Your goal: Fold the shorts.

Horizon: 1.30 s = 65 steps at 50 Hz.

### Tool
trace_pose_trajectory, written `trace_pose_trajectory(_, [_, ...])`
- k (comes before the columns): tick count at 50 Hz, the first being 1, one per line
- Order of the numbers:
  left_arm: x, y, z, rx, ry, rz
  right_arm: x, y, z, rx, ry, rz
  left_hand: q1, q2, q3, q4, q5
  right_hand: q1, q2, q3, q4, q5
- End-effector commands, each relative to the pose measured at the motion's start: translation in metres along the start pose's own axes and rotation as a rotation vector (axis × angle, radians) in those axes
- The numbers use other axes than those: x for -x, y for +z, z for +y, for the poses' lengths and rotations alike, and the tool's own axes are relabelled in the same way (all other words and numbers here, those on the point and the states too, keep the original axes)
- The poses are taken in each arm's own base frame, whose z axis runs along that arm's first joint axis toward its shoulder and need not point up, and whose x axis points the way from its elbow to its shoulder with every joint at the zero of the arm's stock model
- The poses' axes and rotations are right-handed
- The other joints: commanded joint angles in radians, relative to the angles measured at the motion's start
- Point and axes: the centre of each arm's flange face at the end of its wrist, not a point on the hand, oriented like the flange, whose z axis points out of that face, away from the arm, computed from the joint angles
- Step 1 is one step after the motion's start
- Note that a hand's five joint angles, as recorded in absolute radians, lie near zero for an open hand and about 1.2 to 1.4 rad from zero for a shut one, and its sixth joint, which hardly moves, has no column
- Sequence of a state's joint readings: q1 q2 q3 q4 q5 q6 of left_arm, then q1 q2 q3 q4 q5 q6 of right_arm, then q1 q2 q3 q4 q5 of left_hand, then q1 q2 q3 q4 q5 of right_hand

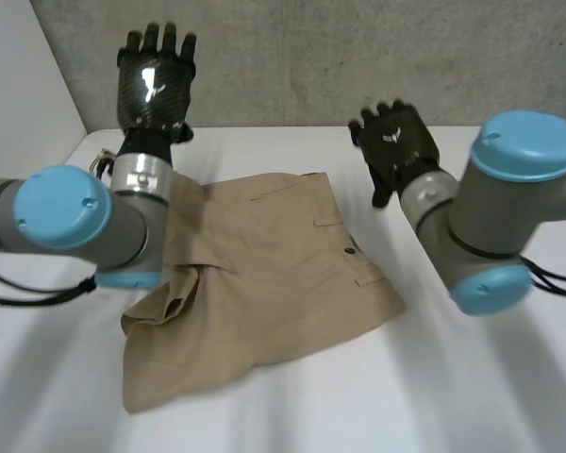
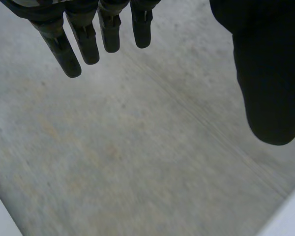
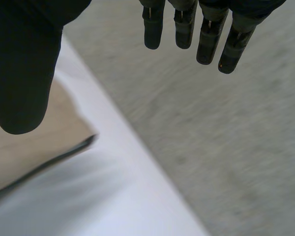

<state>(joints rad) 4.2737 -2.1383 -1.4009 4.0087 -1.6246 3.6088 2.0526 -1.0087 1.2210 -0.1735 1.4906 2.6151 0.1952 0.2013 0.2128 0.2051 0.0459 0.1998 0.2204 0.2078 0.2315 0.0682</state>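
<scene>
**Position of the shorts.** The tan shorts (image 1: 264, 283) lie on the white desk (image 1: 453, 387), in the centre and lower left of the head view. They are spread mostly flat. One rumpled fold sits at their left side, just beside the elbow of the left arm (image 1: 94, 222), and that arm covers their upper left corner. A dark button (image 1: 348, 251) shows near their right edge.

**Left hand.** The left hand (image 1: 154, 83) is at the upper left of the head view, raised in front of the grey wall (image 1: 292, 57). Its back faces the camera and its fingers point up. It is well apart from the shorts. In the left wrist view its fingers (image 2: 83, 42) are straight and slightly spread, with the thumb (image 2: 270, 73) standing off to one side.

**Right hand.** The right hand (image 1: 399, 143) is at the upper centre-right of the head view, above the desk. It is beyond the upper right corner of the shorts and apart from them. In the right wrist view its fingers (image 3: 206, 39) are straight and relaxed, with the thumb (image 3: 24, 73) set wide.

**Differences between views.**
- The head view shows most of the shorts and both arms.
- The left wrist view shows the wall surface beyond the fingertips.
- The right wrist view shows a tan patch of the shorts just beside the thumb. It also shows the desk's far edge, with the wall beyond the fingertips.
</scene>
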Motion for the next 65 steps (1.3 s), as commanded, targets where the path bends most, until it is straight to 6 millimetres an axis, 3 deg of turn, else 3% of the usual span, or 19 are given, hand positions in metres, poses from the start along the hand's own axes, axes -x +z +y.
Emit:
trace_pose_trajectory(1, [0.015,-0.050,-0.009,0.201,0.015,0.066,0.005,-0.046,0.020,0.194,0.062,-0.206,0.045,0.039,0.027,0.035,0.020,-0.025,-0.046,-0.033,-0.057,-0.068])
trace_pose_trajectory(3, [0.017,-0.064,-0.013,0.261,0.016,0.089,0.008,-0.054,0.028,0.239,0.076,-0.243,0.051,0.045,0.033,0.041,0.025,-0.025,-0.046,-0.033,-0.057,-0.068])
trace_pose_trajectory(9, [0.015,-0.127,-0.039,0.542,-0.066,0.238,0.011,-0.077,0.050,0.310,0.122,-0.327,0.250,0.244,0.232,0.240,0.225,0.269,0.249,0.261,0.237,0.226])
trace_pose_trajectory(11, [0.014,-0.142,-0.042,0.630,-0.110,0.269,0.010,-0.084,0.056,0.313,0.145,-0.354,0.303,0.297,0.285,0.293,0.278,0.451,0.430,0.443,0.419,0.408])
trace_pose_trajectory(15, [0.017,-0.173,-0.042,0.871,-0.258,0.286,0.010,-0.091,0.067,0.298,0.180,-0.406,0.476,0.470,0.458,0.466,0.451,0.575,0.554,0.567,0.543,0.532])
trace_pose_trajectory(16, [0.016,-0.187,-0.041,0.965,-0.321,0.284,0.011,-0.092,0.069,0.294,0.185,-0.415,0.625,0.618,0.607,0.615,0.599,0.587,0.566,0.579,0.555,0.544])
trace_pose_trajectory(20, [0.014,-0.206,-0.039,1.045,-0.385,0.279,0.015,-0.096,0.074,0.273,0.189,-0.438,0.711,0.705,0.694,0.701,0.686,0.622,0.601,0.614,0.590,0.579])
trace_pose_trajectory(26, [0.014,-0.220,-0.038,1.069,-0.375,0.300,0.018,-0.093,0.078,0.252,0.176,-0.431,0.647,0.641,0.629,0.637,0.622,0.628,0.608,0.620,0.596,0.585])
trace_pose_trajectory(30, [0.012,-0.230,-0.034,1.074,-0.363,0.309,0.022,-0.089,0.084,0.255,0.177,-0.438,0.289,0.283,0.272,0.279,0.264,0.569,0.549,0.561,0.538,0.526])
trace_pose_trajectory(35, [0.011,-0.238,-0.027,1.054,-0.318,0.327,0.023,-0.083,0.088,0.229,0.156,-0.421,0.163,0.157,0.145,0.153,0.137,0.549,0.528,0.541,0.517,0.506])
trace_pose_trajectory(40, [0.013,-0.242,-0.028,1.047,-0.315,0.321,0.024,-0.080,0.092,0.230,0.152,-0.421,0.159,0.153,0.142,0.149,0.134,0.390,0.370,0.382,0.358,0.347])
trace_pose_trajectory(49, [0.017,-0.245,-0.030,1.006,-0.317,0.302,0.025,-0.076,0.097,0.244,0.151,-0.417,0.162,0.156,0.145,0.152,0.137,0.408,0.387,0.400,0.376,0.365])
trace_pose_trajectory(65, [0.028,-0.230,-0.014,0.978,-0.320,0.204,0.030,-0.058,0.103,0.245,0.130,-0.401,0.215,0.209,0.197,0.205,0.190,0.540,0.519,0.532,0.508,0.497])
